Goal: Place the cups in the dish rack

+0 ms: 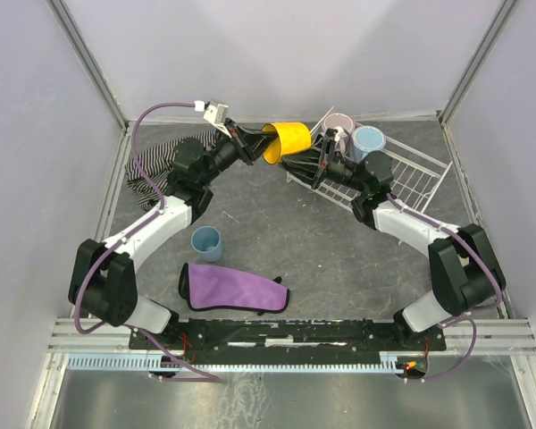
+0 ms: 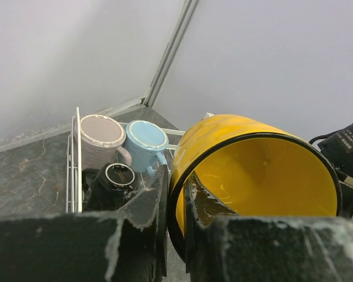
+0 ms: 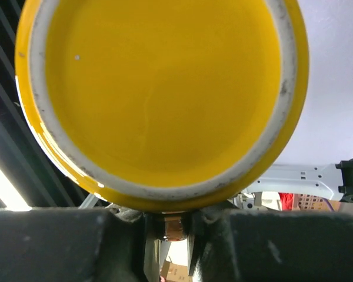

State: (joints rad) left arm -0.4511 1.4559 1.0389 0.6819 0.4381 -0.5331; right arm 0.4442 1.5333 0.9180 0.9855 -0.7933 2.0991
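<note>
The yellow cup (image 1: 288, 140) hangs on its side in the air at the left edge of the white wire dish rack (image 1: 420, 175). My left gripper (image 1: 255, 144) is shut on its rim (image 2: 177, 200), one finger inside and one outside. My right gripper (image 1: 319, 162) is at the cup's base. In the right wrist view the yellow base (image 3: 165, 88) fills the frame, and the jaws (image 3: 169, 235) stand close on a small shaded part under it, apparently the handle. A pale pink cup (image 1: 338, 125), a light blue cup (image 1: 368, 140) and a black cup (image 2: 115, 181) sit in the rack. A dusty-blue handleless cup (image 1: 205, 242) stands on the table.
A purple cloth (image 1: 232, 288) lies near the front of the table. A striped cloth (image 1: 154, 166) lies at the back left, under the left arm. The enclosure walls stand close behind the rack.
</note>
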